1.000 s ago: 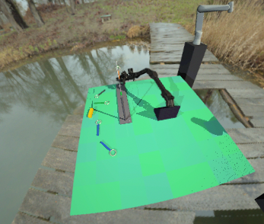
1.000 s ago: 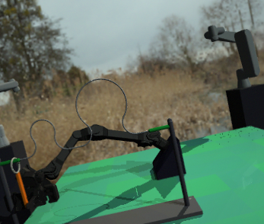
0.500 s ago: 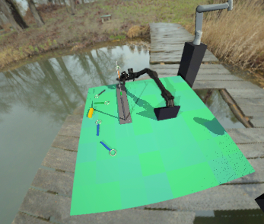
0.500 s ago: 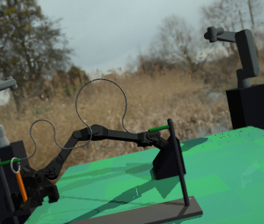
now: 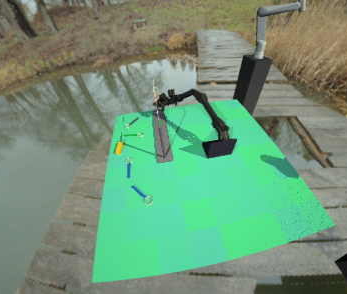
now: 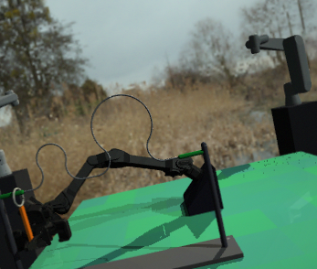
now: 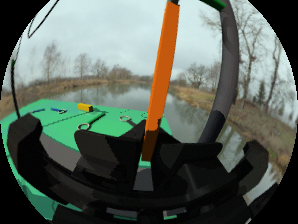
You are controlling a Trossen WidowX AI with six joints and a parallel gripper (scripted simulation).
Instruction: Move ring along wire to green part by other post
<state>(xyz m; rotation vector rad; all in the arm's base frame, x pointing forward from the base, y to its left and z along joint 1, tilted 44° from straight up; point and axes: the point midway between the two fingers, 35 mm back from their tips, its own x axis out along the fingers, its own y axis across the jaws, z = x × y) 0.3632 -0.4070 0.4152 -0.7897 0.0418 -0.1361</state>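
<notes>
The ring [image 6: 14,199] hangs around the green part [image 6: 6,196] of the wire beside the left post [image 6: 7,224] [image 7: 229,60] in the exterior view. Its orange handle [image 6: 26,222] [image 7: 163,65] points down, slightly tilted. My gripper [image 7: 147,123] [image 6: 31,237] is shut on the lower end of the handle, below the ring; the dark fingers partly hide that end. The thin grey wire [image 6: 121,95] rises in a small loop and a large loop to the other green part [image 6: 191,155], by the other post [image 6: 214,197]. The ring is out of the wrist view.
The posts stand on a grey base board [image 5: 163,142] [image 6: 171,258]. Beside it lie a yellow block [image 5: 119,148] [image 7: 85,107], blue-handled rings [image 5: 129,169] and a green-handled ring [image 5: 131,135]. In the exterior view, my arm [image 6: 139,161] stretches behind the wire.
</notes>
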